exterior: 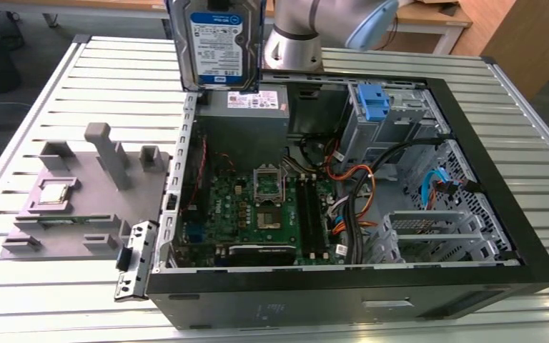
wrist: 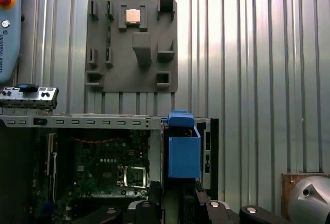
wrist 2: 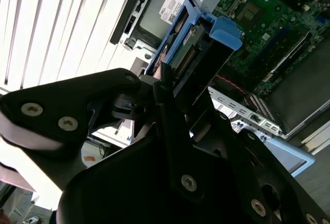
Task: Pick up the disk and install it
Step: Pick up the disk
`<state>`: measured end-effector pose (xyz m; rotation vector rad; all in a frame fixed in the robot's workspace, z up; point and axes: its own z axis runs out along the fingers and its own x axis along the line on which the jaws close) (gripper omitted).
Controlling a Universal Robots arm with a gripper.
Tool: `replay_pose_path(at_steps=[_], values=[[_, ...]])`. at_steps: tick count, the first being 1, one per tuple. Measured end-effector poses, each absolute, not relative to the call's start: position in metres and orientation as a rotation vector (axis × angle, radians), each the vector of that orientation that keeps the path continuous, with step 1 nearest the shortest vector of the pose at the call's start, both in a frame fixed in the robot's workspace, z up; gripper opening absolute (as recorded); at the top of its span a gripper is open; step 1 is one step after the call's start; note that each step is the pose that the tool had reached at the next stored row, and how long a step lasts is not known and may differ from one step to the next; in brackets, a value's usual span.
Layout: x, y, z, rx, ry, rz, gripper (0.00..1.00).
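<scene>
In the exterior view the disk (exterior: pixel 215 43) hangs upright in the air, label toward the camera, over the far edge of the open computer case (exterior: pixel 503 236) on the slatted bench (exterior: pixel 46 300); in the second wrist view the tool (wrist 2: pixel 175 82) is clenched on the disk (wrist 2: pixel 193 43), with the motherboard (wrist 2: pixel 263 15) beyond; in the first wrist view the blue-framed disk (wrist: pixel 183 154) juts from the tool (wrist: pixel 178 193) above the case's corner.

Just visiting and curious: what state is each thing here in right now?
disk, held upright above the case's edge, not installed
gripper, shut on the disk
computer case, on its side, side panel off, insides exposed
grey holder plate, beside the case, one chip seated in it
</scene>
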<state>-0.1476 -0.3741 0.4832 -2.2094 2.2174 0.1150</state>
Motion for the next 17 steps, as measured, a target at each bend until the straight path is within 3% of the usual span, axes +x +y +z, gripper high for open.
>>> replay_pose_path(at_steps=[17], values=[[-0.101, -0.374, 0.483, -2.209, 2.218, 0.115, 0.35]])
